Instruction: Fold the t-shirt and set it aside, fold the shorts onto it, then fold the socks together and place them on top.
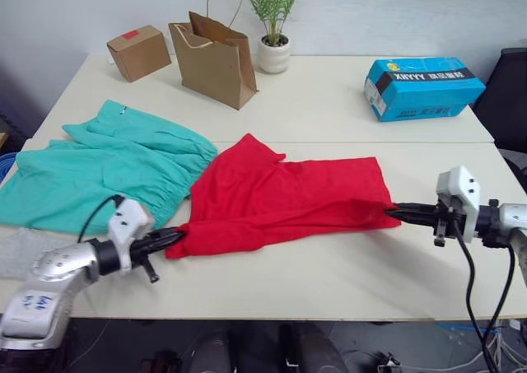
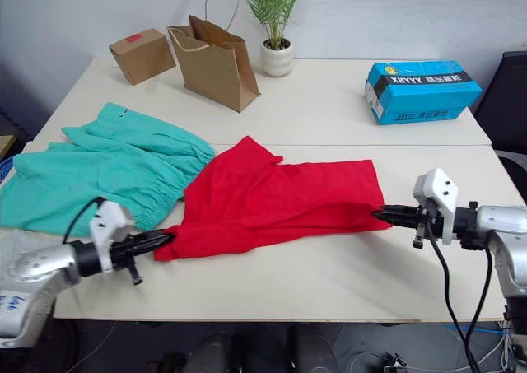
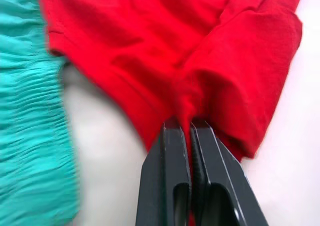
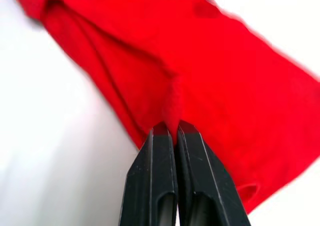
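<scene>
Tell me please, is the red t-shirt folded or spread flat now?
Folded, roughly in half. The t-shirt lies doubled on the table, with the left gripper and the right gripper each shut on an end.

The t-shirt (image 1: 280,196) is bright red and lies partly folded and stretched across the middle of the tabletop (image 1: 329,109), with one end pinched in the closed fingers of the left hand (image 1: 173,240) and the opposite end pinched in the closed fingers of the right hand (image 1: 395,214). The shorts (image 1: 99,171) are teal-green with a gathered waistband and lie spread flat on the robot's left side of the tabletop, their waistband edge touching the t-shirt. A light grey knit piece, apparently the socks (image 1: 20,249), lies at the near left edge just beside the shorts.
</scene>
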Controlling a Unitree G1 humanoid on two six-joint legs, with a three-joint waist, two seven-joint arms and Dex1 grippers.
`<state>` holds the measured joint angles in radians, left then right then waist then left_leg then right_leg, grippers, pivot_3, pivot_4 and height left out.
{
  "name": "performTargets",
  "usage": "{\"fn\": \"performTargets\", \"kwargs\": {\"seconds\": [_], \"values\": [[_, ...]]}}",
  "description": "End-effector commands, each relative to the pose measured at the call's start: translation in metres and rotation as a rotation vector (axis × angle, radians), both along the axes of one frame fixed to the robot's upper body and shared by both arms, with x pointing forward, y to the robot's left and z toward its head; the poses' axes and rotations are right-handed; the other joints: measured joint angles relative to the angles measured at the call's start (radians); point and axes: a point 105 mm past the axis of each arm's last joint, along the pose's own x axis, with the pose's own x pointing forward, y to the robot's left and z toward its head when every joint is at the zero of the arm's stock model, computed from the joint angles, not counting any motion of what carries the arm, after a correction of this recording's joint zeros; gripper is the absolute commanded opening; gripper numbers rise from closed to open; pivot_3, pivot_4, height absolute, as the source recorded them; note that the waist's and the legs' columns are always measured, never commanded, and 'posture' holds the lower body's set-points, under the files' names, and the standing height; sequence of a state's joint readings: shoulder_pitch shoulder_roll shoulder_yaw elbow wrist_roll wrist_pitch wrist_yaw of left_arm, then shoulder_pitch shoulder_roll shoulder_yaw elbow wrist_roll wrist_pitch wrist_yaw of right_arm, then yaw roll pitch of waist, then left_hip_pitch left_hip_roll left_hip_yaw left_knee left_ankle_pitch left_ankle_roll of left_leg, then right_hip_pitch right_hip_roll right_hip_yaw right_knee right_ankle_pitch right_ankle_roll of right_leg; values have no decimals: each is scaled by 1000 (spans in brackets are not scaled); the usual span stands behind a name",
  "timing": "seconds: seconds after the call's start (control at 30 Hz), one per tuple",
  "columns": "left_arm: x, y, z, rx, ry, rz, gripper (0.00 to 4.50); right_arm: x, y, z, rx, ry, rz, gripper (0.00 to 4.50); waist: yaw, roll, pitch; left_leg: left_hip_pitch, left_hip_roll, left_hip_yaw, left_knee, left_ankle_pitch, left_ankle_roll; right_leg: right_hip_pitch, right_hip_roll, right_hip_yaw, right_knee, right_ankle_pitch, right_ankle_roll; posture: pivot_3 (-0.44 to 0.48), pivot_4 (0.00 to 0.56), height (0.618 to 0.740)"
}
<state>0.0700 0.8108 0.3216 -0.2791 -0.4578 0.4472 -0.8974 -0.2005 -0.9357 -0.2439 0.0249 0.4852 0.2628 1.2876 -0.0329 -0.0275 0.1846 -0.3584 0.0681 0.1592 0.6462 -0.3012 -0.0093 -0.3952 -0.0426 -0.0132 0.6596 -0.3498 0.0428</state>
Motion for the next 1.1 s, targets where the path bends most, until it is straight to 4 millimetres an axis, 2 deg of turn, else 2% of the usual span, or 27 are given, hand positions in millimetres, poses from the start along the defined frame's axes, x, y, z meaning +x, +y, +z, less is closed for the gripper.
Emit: {"fn": "performTargets", "kwargs": {"seconds": [0.03,0.23,0.37,0.47,0.53,0.6,0.67,0.73,0.77,0.83,0.87,0.9,0.93,0.97,1.0,1.03,1.1], "values": [[-8,18,18,19,-49,-16,0,-13,4,25,11,-126,48,41,-2,0,0,0,0,0,0,0,0,0,0,0,0,0,0,0,150,740],[-48,20,-13,166,75,-165,0,-61,8,-20,-88,-12,195,41,2,0,0,0,0,0,-2,-3,1,2,-1,0,-4,0,0,0,150,740],[-59,18,-26,193,134,-199,0,-67,9,-34,-78,46,198,41,0,0,0,0,-1,0,0,-6,7,2,-1,0,-4,0,1,0,150,740],[-44,6,-16,124,105,-207,0,-55,13,-30,-58,6,186,41,0,0,0,3,-1,0,0,-6,8,4,-2,0,-4,1,0,0,150,740],[-21,-4,2,78,43,-220,0,-24,14,-7,-21,-114,127,41,0,0,0,3,-1,0,0,-4,8,4,-2,0,-3,2,-1,0,150,740],[17,-11,32,61,-101,-204,0,13,13,28,14,-273,57,41,0,2,1,2,-1,0,1,-3,7,3,-2,0,-1,4,-1,0,150,740],[83,-8,103,54,-411,-59,0,61,6,99,63,-562,-84,41,1,3,4,3,-2,1,2,0,6,4,-2,0,0,5,0,0,150,740],[113,-7,154,29,-593,29,0,82,4,142,84,-734,-161,41,4,3,8,-4,-3,1,4,8,3,-3,0,-1,1,10,1,0,150,740],[126,-4,197,1,-747,103,0,89,1,171,83,-855,-221,41,4,2,8,-13,-3,1,3,14,2,-12,1,-1,1,12,1,0,150,740],[127,1,282,-97,-1045,239,0,93,-5,227,110,-1057,-343,41,4,1,8,-19,-3,2,3,13,0,-19,1,-1,2,10,2,0,150,740],[120,2,310,-131,-1151,271,0,90,-7,249,107,-1154,-396,41,2,1,8,-22,-2,3,2,13,0,-22,1,-2,2,10,2,0,150,740],[113,2,329,-144,-1227,281,0,87,-8,263,130,-1201,-417,41,0,1,8,-32,-2,4,2,12,0,-33,1,-3,2,10,2,0,150,740],[108,0,339,-147,-1266,261,0,84,-9,273,143,-1239,-429,41,-6,1,7,-40,-2,6,2,11,1,-43,0,-4,3,10,3,0,150,740],[105,-2,342,-122,-1293,234,0,83,-8,275,127,-1262,-424,41,-12,1,7,-44,-3,9,2,9,4,-52,-3,-9,11,10,3,0,150,740],[104,-5,338,-77,-1304,197,0,84,-6,273,124,-1254,-404,41,-20,1,7,-43,-3,12,4,7,8,-53,-5,-14,17,10,3,0,150,740],[106,-7,329,-26,-1287,153,0,85,-6,267,111,-1247,-393,41,-26,1,7,-41,-2,14,6,6,10,-53,-7,-21,21,10,3,0,150,740],[111,-5,303,57,-1229,98,0,91,-9,244,65,-1193,-370,41,-32,1,7,-37,-3,15,6,4,13,-53,-14,-39,24,10,3,0,150,740]]}}
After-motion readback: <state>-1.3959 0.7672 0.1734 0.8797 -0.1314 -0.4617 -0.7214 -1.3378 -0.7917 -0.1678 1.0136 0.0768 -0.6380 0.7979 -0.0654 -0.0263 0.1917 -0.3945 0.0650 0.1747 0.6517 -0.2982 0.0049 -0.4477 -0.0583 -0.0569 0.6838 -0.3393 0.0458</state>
